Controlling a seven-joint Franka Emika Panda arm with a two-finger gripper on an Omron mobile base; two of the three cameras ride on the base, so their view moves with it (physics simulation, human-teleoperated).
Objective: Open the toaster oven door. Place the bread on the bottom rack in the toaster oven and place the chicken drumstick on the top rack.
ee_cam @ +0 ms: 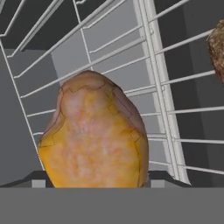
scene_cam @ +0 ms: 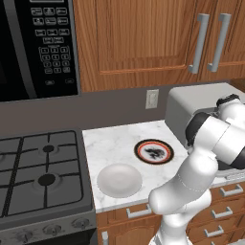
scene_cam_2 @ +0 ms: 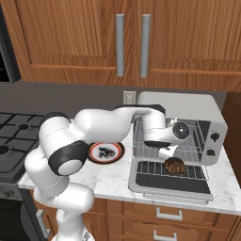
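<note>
The toaster oven (scene_cam_2: 212,118) stands on the counter with its door (scene_cam_2: 169,187) folded down flat and both wire racks drawn out. The dark brown bread (scene_cam_2: 174,165) lies on the bottom rack (scene_cam_2: 149,167); its edge (ee_cam: 217,48) also shows in the hand view. My gripper (scene_cam_2: 166,151) hangs just over the top rack (scene_cam_2: 192,147). Between the fingertips of the gripper (ee_cam: 103,179) stands the golden-orange chicken drumstick (ee_cam: 94,135), over the top rack's wires (ee_cam: 162,87). The drumstick covers the fingers' inner faces, so contact is unclear.
A round plate (scene_cam: 154,151) with a red rim and a dark printed design sits left of the oven, and a white bowl (scene_cam: 119,179) near the counter's front. A gas stove (scene_cam: 43,167) lies further left under a black microwave (scene_cam: 33,43). Wooden cabinets hang overhead.
</note>
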